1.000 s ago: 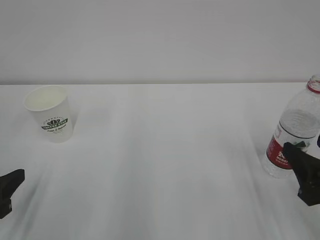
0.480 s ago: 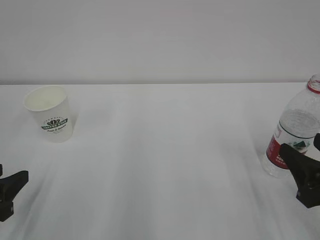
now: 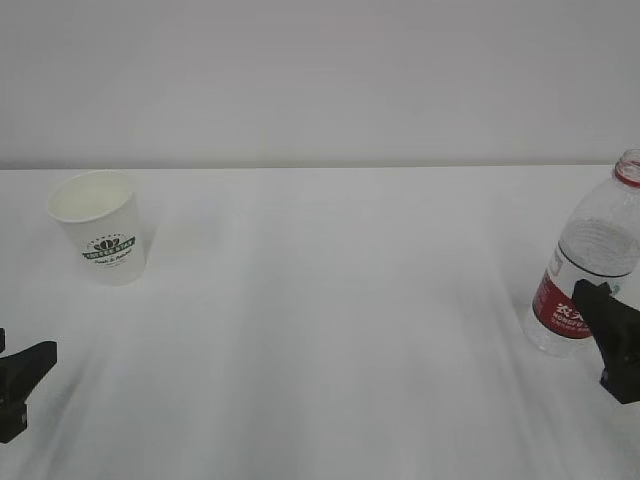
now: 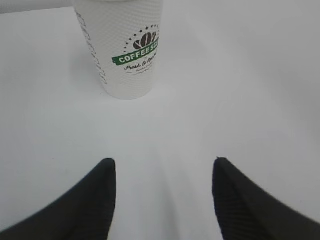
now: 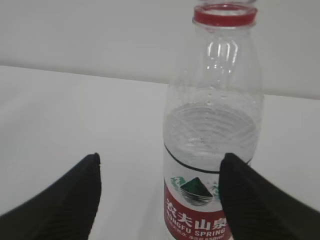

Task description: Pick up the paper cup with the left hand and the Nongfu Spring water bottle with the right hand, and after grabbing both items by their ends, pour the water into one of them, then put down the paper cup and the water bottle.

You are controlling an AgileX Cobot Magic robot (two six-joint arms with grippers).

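Exterior view shows the paper cup (image 3: 98,228) far left and the Nongfu Spring water bottle (image 3: 588,270) far right, each before its own spread, empty gripper, left hand (image 4: 162,200) and right hand (image 5: 160,200), lined up for grasping.

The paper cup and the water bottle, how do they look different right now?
The paper cup is white and opaque with a green coffee logo; the Nongfu Spring water bottle is clear plastic with a red label and red neck ring. The cup is short and tapers toward its base; the bottle is taller and narrows to a neck. The cup stands at the table's left, the bottle at its right edge. Both stand upright, open-topped, not yet gripped.
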